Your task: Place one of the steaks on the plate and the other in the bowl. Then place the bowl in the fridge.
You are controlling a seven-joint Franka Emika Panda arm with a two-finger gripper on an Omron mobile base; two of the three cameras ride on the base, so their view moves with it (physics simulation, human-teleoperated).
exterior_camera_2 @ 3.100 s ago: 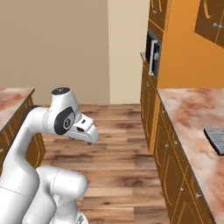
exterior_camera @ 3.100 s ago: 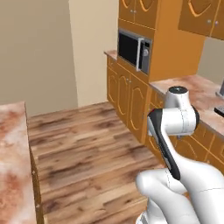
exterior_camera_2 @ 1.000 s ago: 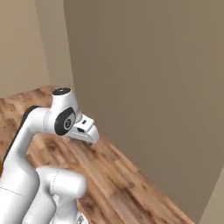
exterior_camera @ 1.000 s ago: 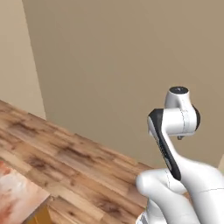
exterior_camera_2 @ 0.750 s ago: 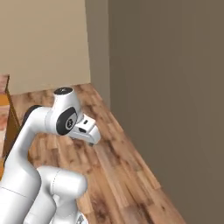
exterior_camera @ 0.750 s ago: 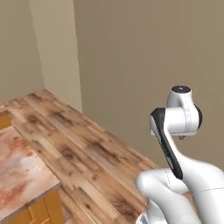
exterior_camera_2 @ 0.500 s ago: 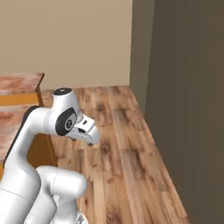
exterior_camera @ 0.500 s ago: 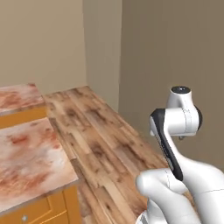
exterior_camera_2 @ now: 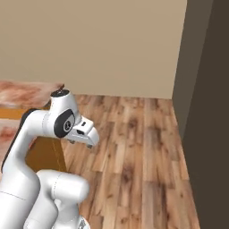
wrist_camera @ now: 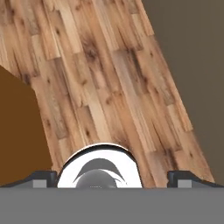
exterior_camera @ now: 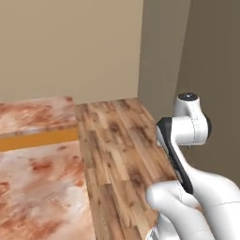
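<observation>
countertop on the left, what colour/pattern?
The countertop is mottled reddish-brown and cream, like marble, over an orange cabinet front. Clearest in the left base view.

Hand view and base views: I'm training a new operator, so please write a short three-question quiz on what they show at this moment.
1. True or false: the gripper is shut on an object.
2. In the hand view, what lies ahead of the gripper? A) a wooden floor B) a sink C) a stovetop
3. Fill in: in the left base view, the marble counter lies to the ___ of the wooden floor.

Key: 1. False; its fingertips stand wide apart with nothing between them. 2. A. 3. left.
</observation>
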